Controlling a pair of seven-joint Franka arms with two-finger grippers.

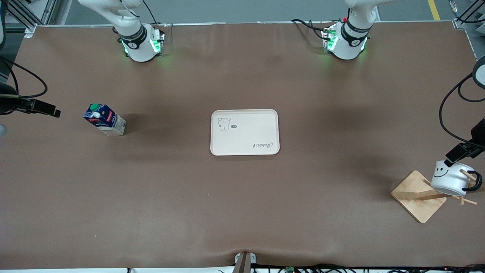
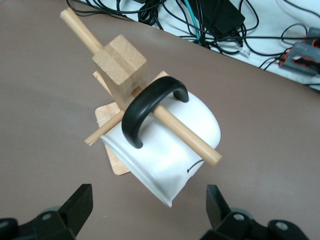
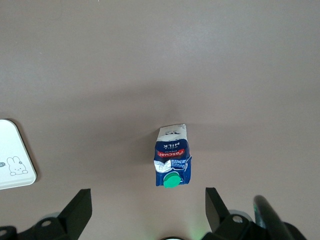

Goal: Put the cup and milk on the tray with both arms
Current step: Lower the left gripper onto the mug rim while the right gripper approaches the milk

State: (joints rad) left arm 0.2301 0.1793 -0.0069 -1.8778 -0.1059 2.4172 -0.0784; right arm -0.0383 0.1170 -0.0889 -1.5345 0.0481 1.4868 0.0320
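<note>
Front: tray (image 1: 244,132) mid-table, bare; milk (image 1: 104,120) toward right arm's end; cup (image 1: 452,179) hangs on rack (image 1: 420,196) at left arm's end.
Left wrist: left gripper (image 2: 149,206) spread over cup (image 2: 165,147); lift handle off peg (image 2: 142,89).
Right wrist: right gripper (image 3: 148,207) spread above milk (image 3: 171,161); centre, descend.

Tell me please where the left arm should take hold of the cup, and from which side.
Grip the cup across its white body, coming from above. It hangs by its black handle on a peg of the wooden rack, so the handle is blocked. The open left end effector is already above the body.
</note>
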